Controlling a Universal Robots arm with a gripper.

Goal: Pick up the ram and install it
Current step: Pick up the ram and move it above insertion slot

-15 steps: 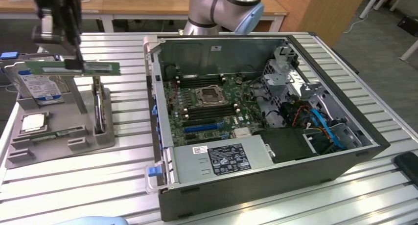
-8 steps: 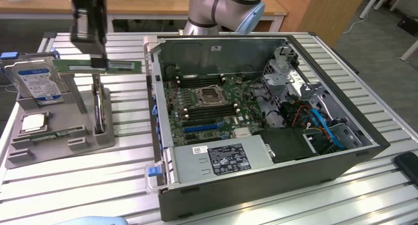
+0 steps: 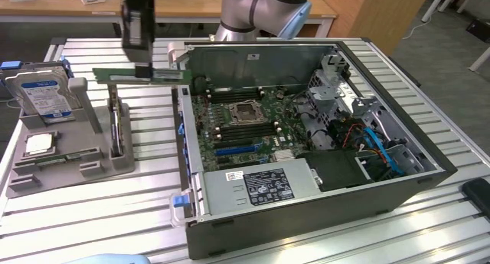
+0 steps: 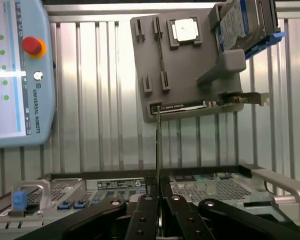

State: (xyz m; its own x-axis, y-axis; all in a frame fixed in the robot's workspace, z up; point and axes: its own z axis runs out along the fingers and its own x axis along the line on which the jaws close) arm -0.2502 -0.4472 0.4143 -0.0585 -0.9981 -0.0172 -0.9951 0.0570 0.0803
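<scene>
Exterior view, grip: the gripper (image 3: 143, 70) hangs fingers-down, jaws drawn narrow and clamped on the ram (image 3: 172, 76) near the middle of its length.
Exterior view, ram position: in the air, clear above the grey holder tray (image 3: 115, 160) and just beside the near wall of the open computer case (image 3: 306, 229).
Exterior view, long axis: level, running from the exterior view's left to its right, crosswise to the fingers, with a green end sticking out on each side.
Exterior view, key relation: the memory slots (image 3: 237, 93) on the motherboard (image 3: 253, 140) lie lower and toward the exterior view's right of the held stick, flanking the processor socket (image 3: 247, 110). Judging by eye, they run roughly parallel to the ram.
Exterior view, left on the holder: the blue-labelled hard drive (image 3: 46, 97) stands upright and the silver processor chip (image 3: 38, 143) lies flat. Both are well apart from the gripper.
Wrist view, grip: the gripper (image 4: 160, 207) pinches the ram (image 4: 158, 150), seen edge-on as a thin straight line between the fingers.
Wrist view, beneath: holder tray (image 4: 190, 75), processor chip (image 4: 185, 30) and hard drive (image 4: 240, 22) sit beyond the stick's far end. The computer case (image 4: 275, 180) rim lies close to the fingers.
Wrist view, aside: a teach pendant (image 4: 15, 75) rests on the slatted table.
Progress: judged picked up, not yet seated.
</scene>
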